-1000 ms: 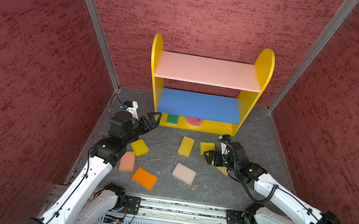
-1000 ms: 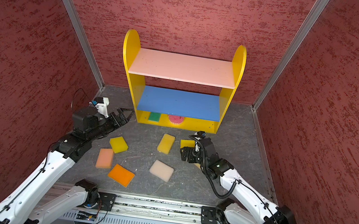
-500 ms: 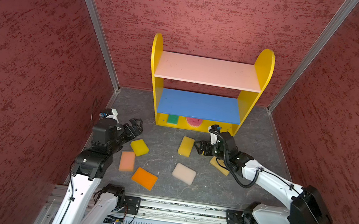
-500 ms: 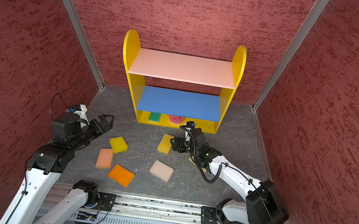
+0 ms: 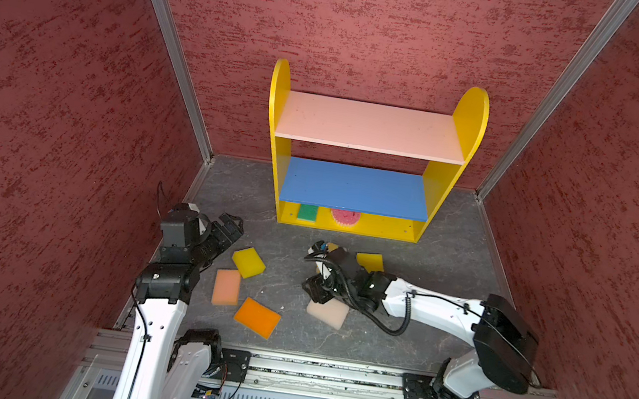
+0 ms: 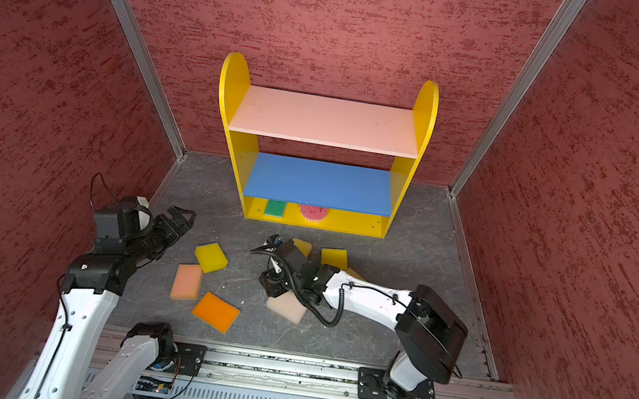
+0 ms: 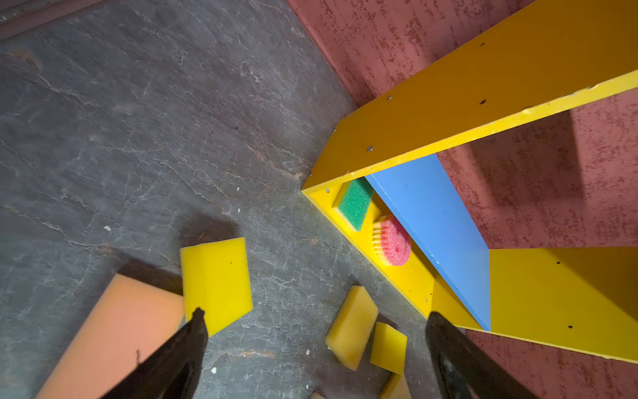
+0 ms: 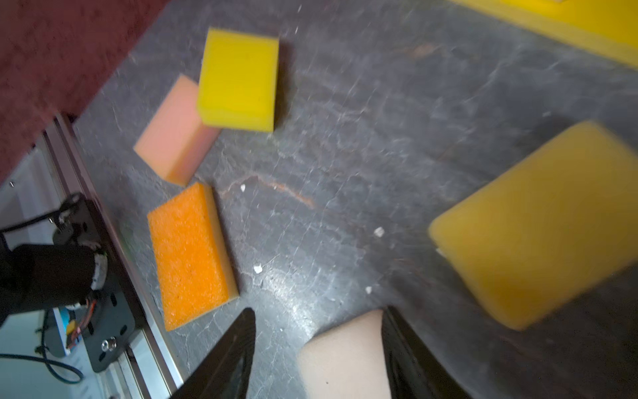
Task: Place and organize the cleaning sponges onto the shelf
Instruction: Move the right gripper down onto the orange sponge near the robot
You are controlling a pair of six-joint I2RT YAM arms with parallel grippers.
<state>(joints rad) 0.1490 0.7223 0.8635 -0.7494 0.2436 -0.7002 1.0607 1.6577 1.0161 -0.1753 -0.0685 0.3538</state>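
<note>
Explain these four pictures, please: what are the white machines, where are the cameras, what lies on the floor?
They are robot arms: left arm, right arm. Two pictures look down from one two-eyed camera above; two come from a camera on each wrist. The shelf holds a green sponge and a pink sponge on its bottom board. On the floor lie yellow, peach, orange, cream and golden sponges. The left pincer is open and empty. The right pincer stands around the cream sponge, not yet closed on it.

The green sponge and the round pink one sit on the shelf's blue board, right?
No: the green sponge and the round pink one sit on the yellow bottom board of the shelf, beneath the blue board; see the left wrist view.
</note>
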